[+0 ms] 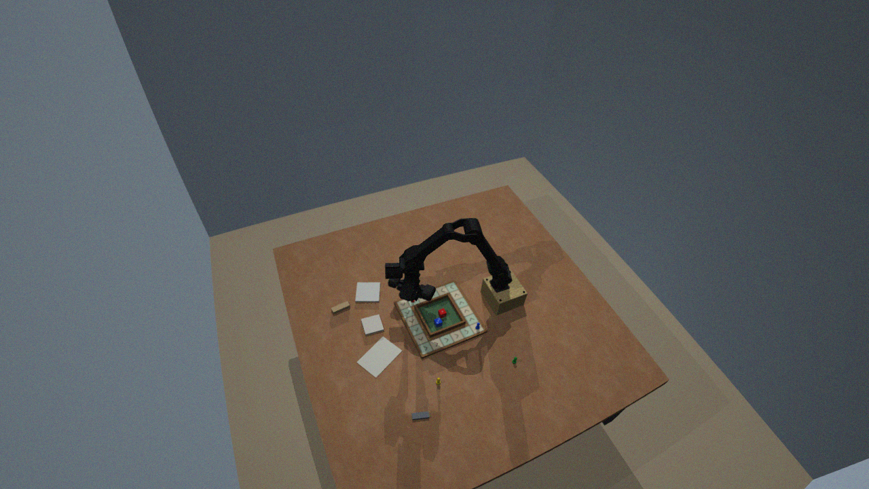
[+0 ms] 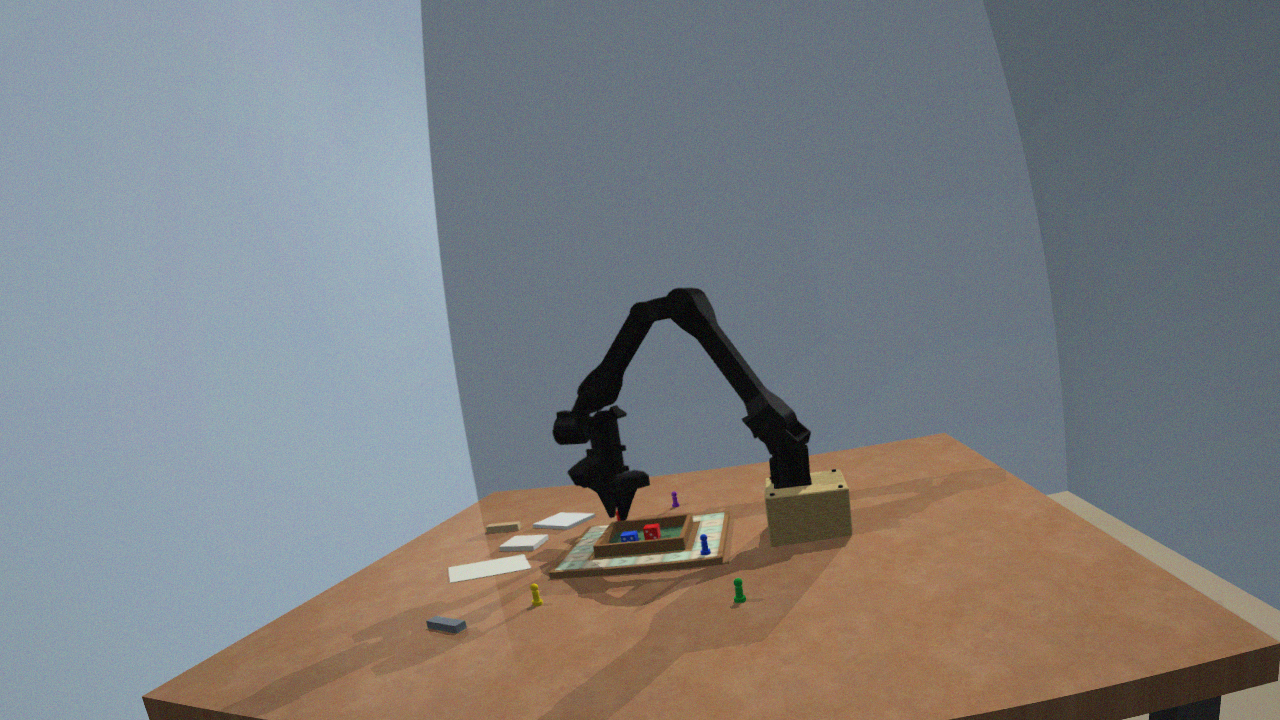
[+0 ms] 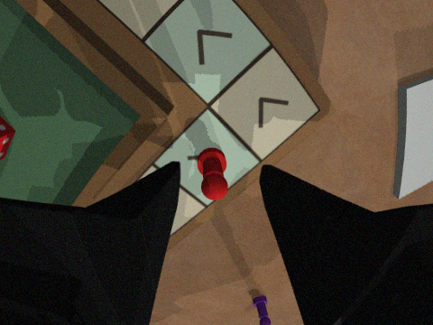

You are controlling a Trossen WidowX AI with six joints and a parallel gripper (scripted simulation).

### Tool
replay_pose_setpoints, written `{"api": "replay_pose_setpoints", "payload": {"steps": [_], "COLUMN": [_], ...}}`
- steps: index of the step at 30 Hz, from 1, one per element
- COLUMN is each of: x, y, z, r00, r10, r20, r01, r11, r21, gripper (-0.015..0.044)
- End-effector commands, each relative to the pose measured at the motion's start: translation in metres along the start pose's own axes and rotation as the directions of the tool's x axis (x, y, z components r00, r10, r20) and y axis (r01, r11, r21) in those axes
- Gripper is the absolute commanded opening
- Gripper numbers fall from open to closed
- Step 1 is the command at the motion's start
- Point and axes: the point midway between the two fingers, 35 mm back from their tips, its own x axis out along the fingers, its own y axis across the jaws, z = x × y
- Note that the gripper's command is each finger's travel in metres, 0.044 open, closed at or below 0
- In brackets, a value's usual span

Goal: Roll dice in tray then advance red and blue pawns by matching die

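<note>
The red pawn (image 3: pixel 213 173) stands on a pale green square beside the beige corner square. My gripper (image 3: pixel 220 171) (image 2: pixel 619 515) is partly open and points down around the pawn, one finger on each side. Gaps show between pawn and fingers. The red die (image 1: pixel 442 313) (image 2: pixel 651 531) (image 3: pixel 5 135) and blue die (image 1: pixel 438 322) (image 2: pixel 629 536) lie in the green-floored tray (image 1: pixel 448 329) (image 2: pixel 640 548). Their top numbers are too small to read. The blue pawn (image 1: pixel 478 326) (image 2: pixel 705 544) stands on the board's corner square nearest the arm base.
The purple pawn (image 2: pixel 674 499) (image 3: pixel 261 307) stands off the board, beyond the red pawn. The yellow pawn (image 1: pixel 438 382) (image 2: pixel 536 594) and green pawn (image 1: pixel 514 360) (image 2: pixel 739 591) stand off its near side. White pads (image 1: pixel 367 291) (image 1: pixel 372 324), a white sheet (image 1: pixel 379 356), a wooden block (image 1: pixel 340 308) and a grey block (image 1: pixel 420 415) lie around.
</note>
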Motion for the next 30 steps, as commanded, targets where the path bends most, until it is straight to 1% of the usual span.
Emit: {"api": "replay_pose_setpoints", "payload": {"steps": [1, 2, 7, 17, 19, 21, 30], "x": [0.008, 0.008, 0.008, 0.008, 0.007, -0.003, -0.075], "y": [0.004, 0.004, 0.004, 0.004, 0.003, 0.002, 0.000], "z": [-0.001, -0.001, -0.001, -0.001, -0.001, 0.000, 0.003], "r00": [1.000, 1.000, 1.000, 1.000, 1.000, 1.000, 1.000], "r10": [0.011, 0.011, 0.011, 0.011, 0.011, 0.011, 0.010], "r20": [-0.002, -0.002, -0.002, -0.002, -0.002, -0.002, -0.001], "r01": [-0.011, -0.011, -0.011, -0.011, -0.011, -0.011, -0.010], "r11": [1.000, 1.000, 1.000, 1.000, 1.000, 1.000, 1.000], "r21": [-0.005, -0.005, -0.005, -0.005, -0.005, -0.005, -0.005], "gripper": [0.0200, 0.0200, 0.0069, 0.0002, 0.0000, 0.0000, 0.0000]}}
